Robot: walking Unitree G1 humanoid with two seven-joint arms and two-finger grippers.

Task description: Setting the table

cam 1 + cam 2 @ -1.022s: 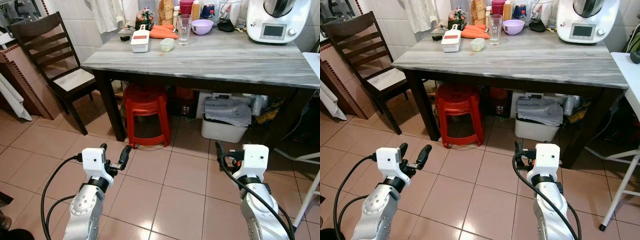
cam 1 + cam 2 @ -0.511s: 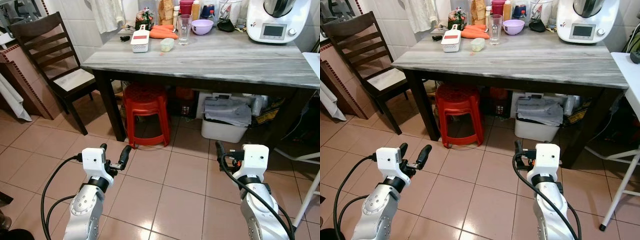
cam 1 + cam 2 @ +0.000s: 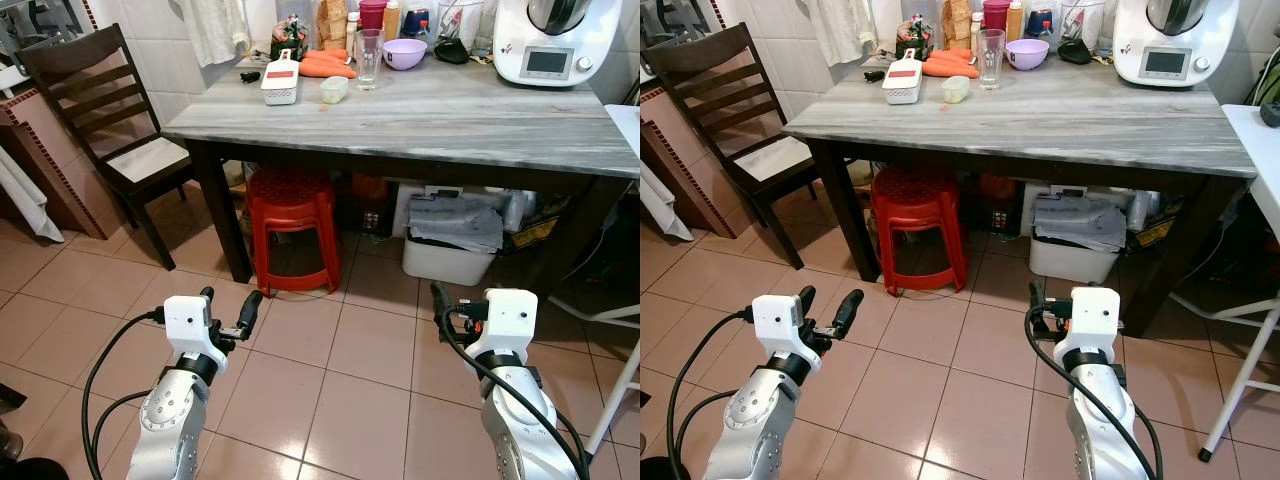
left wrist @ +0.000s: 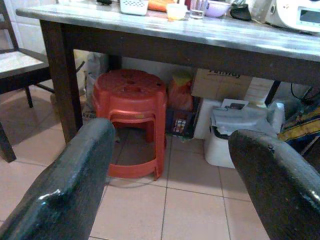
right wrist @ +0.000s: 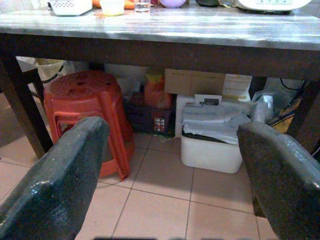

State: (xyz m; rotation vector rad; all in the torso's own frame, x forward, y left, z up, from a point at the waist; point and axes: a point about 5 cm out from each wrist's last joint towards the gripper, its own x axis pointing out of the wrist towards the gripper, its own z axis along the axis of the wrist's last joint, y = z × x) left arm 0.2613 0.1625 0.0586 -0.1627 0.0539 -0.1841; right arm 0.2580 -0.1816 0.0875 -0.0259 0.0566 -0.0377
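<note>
red stool (image 3: 291,205) under table (image 3: 480,125), chair (image 3: 105,110) beside

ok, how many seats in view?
2. A dark wooden chair at the table's left end, and a red plastic stool tucked under the table near its left leg. It looks like stacked stools, so more may be nested.
</note>
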